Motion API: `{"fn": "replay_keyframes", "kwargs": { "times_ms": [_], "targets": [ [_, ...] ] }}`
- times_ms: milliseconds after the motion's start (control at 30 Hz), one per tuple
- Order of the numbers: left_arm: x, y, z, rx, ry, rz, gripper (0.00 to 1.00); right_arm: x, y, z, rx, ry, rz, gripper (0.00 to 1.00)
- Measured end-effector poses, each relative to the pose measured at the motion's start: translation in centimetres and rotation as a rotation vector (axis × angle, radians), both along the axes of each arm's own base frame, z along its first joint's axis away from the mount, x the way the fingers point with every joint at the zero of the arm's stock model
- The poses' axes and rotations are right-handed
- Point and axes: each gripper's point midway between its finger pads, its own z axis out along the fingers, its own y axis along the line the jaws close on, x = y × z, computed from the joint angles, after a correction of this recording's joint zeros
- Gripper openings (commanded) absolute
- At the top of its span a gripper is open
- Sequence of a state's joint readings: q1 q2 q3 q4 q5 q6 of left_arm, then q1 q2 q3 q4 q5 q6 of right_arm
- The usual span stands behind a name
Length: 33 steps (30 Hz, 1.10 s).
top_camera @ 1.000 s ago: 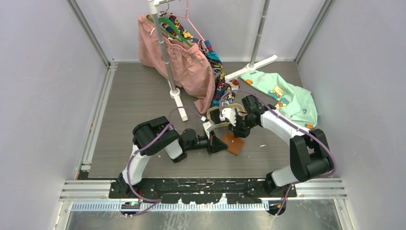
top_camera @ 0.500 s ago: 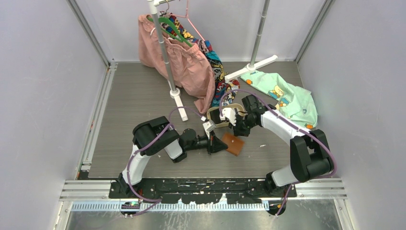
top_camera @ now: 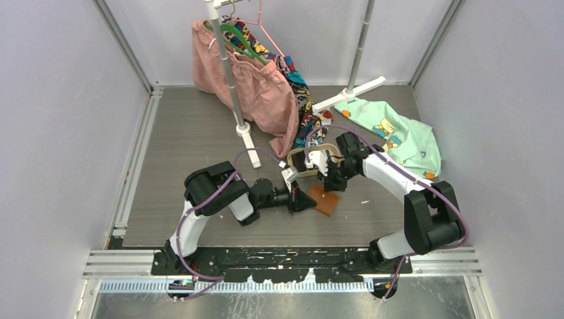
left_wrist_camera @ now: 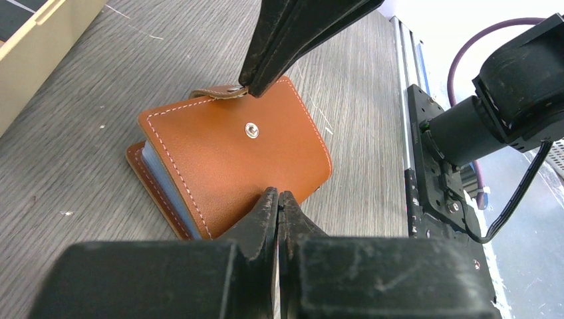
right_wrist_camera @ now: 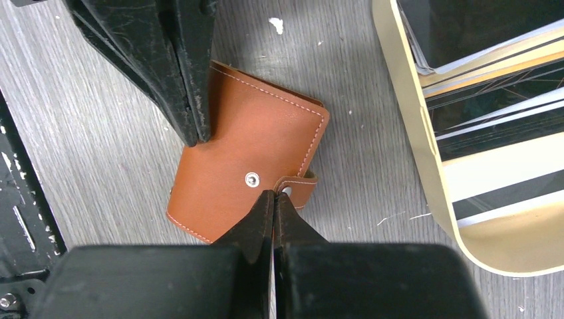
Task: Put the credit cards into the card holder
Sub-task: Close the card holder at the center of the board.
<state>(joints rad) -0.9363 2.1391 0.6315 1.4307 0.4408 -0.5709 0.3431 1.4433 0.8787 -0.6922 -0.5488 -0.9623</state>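
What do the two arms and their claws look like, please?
Both arms, left and right, have white tubular links between bulky black joints, with a purple cable looping along each. The left claw and right claw are matte black, scuffed, with two wedge fingers tapering to thin tips.

Card holder (right_wrist_camera: 256, 156) boxed by left gripper (left_wrist_camera: 278, 197), right gripper (right_wrist_camera: 274, 196), tray (right_wrist_camera: 402, 86); table (top_camera: 362, 216) rightward open.
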Motion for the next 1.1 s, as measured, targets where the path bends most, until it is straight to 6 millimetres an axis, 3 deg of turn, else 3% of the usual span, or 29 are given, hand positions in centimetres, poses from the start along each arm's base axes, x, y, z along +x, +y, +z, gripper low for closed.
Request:
{"fn": "replay_keyframes", "kwargs": {
  "times_ms": [1100],
  "targets": [
    [-0.2, 0.1, 0.0, 0.005, 0.016, 0.0, 0.0, -2.2, 0.8, -1.2, -0.081, 0.015, 0.142, 0.01]
  ]
}}
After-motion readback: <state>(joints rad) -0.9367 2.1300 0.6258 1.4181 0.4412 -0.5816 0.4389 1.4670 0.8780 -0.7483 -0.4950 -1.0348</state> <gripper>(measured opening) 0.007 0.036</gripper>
